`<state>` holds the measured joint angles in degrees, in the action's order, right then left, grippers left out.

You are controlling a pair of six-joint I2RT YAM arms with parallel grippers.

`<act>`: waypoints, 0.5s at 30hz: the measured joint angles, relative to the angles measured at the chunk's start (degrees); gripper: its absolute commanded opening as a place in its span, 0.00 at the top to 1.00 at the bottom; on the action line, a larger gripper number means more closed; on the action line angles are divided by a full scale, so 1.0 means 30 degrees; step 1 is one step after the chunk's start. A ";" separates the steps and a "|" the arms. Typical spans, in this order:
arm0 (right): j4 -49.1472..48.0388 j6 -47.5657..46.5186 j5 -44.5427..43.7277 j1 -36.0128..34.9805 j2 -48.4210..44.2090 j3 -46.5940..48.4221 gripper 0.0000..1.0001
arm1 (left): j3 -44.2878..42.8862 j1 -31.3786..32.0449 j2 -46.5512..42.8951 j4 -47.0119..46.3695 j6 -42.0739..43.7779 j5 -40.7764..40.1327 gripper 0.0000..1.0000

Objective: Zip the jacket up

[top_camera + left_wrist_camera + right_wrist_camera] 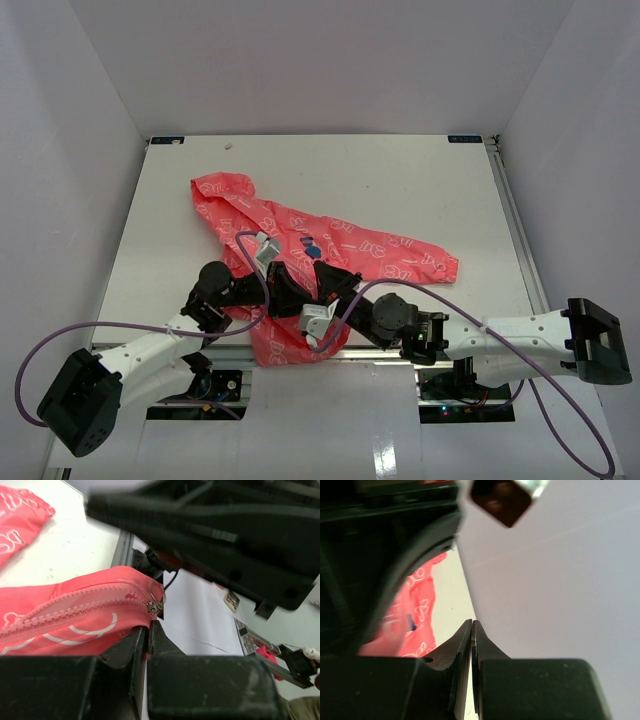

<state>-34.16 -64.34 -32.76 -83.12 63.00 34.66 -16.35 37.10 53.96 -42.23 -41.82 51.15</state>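
We see from above a white table (400, 180) with two arms reaching in from its near edge. At the left, the left arm (150, 355) angles toward the centre. The jacket (350, 240), coral-pink with a white outline print, lies spread flat across the middle of the table. One sleeve (222, 190) points to the far left, a small dark-blue logo (308, 243) sits near its middle, and the other sleeve (420, 262) stretches out to the right. Its near hem reaches the table's near edge, between the two arms.

In the left wrist view, the left gripper (148, 630) is clenched on the jacket's edge, its fingers pinching pink fabric just below the zipper slider (153, 606). The slider, with its metal ring pull, sits at one end of the zipper teeth (75, 611), which run off to the left.

Further right, the right arm (510, 338) comes in from the right side and meets the left arm over the jacket's near part. In the right wrist view, the right gripper (472, 625) is closed tight. Its fingers are pressed together and we see nothing between them. The jacket shows to their left, behind them.
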 measured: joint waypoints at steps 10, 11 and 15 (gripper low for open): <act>0.0920 0.1209 -0.0096 0.0446 -0.0259 0.0874 0.74 | 0.0042 0.0197 0.0025 0.1113 0.0295 0.0102 1.00; 0.2116 0.2030 -0.0143 0.0446 -0.0397 0.1484 0.70 | 0.0042 0.0200 -0.0008 0.1266 0.0360 0.0063 1.00; 0.6854 0.6314 0.0208 0.0432 -0.1504 0.4653 0.57 | 0.0042 0.0212 -0.0061 0.1675 0.0564 -0.0143 1.00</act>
<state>-13.60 -45.40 -32.14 -81.82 58.49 48.62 -16.23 37.74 53.78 -37.21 -40.13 50.72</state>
